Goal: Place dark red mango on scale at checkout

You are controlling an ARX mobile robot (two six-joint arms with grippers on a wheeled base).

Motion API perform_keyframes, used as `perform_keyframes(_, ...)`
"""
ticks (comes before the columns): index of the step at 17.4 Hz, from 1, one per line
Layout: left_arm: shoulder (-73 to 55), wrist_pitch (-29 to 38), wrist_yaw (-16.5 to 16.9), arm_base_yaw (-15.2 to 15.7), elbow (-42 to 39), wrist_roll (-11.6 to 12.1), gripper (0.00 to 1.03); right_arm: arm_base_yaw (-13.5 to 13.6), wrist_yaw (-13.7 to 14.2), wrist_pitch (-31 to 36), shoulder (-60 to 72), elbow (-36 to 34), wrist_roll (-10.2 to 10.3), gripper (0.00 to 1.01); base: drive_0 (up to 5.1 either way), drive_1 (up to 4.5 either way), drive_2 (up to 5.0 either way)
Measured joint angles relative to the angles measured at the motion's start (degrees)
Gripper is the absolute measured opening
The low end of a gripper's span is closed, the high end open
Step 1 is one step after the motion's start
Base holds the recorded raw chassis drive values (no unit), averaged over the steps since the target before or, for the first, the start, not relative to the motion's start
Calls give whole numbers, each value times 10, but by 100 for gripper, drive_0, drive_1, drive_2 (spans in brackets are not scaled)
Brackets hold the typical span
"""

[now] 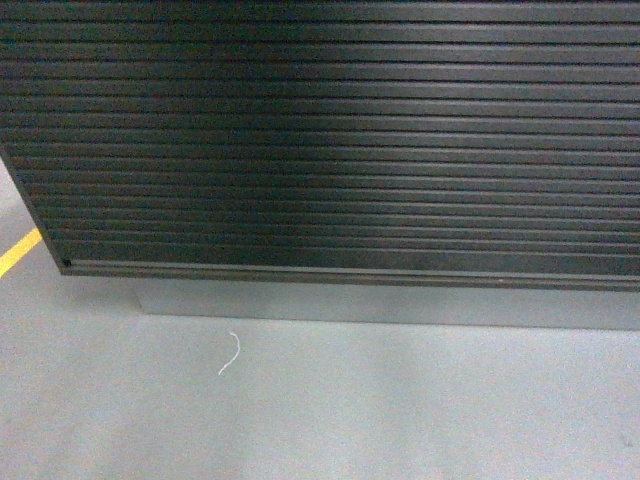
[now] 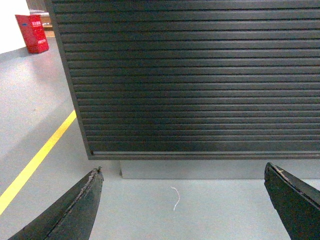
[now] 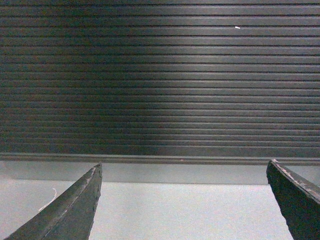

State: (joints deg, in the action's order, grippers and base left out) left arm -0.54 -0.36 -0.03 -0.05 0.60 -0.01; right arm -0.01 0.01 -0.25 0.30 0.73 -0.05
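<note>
The checkout [image 1: 330, 140] fills the head view as a black counter front with horizontal ribs; its top is out of frame. The same ribbed front [image 2: 195, 75] [image 3: 160, 80] faces both wrist cameras. My left gripper [image 2: 182, 172] hangs open over the grey floor, nothing between its dark fingers [image 2: 75, 210]. My right gripper [image 3: 184, 167] is also open and empty, its fingers [image 3: 75, 210] spread wide. The dark red mango and the scale are out of view. Neither gripper appears in the head view.
A grey plinth [image 1: 400, 305] runs under the counter. The counter's left corner [image 1: 65, 262] stands near a yellow floor line [image 1: 18, 250]. A small white thread [image 1: 232, 352] lies on the floor. A red box [image 2: 33, 33] stands far off at left.
</note>
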Motion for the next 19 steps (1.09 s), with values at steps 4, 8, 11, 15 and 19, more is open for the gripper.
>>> perform_keyframes(4,0,2,1,0,0,0,98,0,0,-2,0,0,0,98,3,431,-426)
perform_keyframes(8,0,0,0,0,0,0,98,0,0,-1,0,0,0,98,7,436,-422)
perform_keyframes(11,0,4,0,0,0,0,98,0,0,2,0,0,0,98,5,434,-424)
perform_keyframes(15,0,1,0,0,0,0,98,0,0,0,0,0,0,98,1,108,-106)
perform_keyframes(19,0,2,0,0,0,0,98,0,0,0,0,0,0,98,0,0,0)
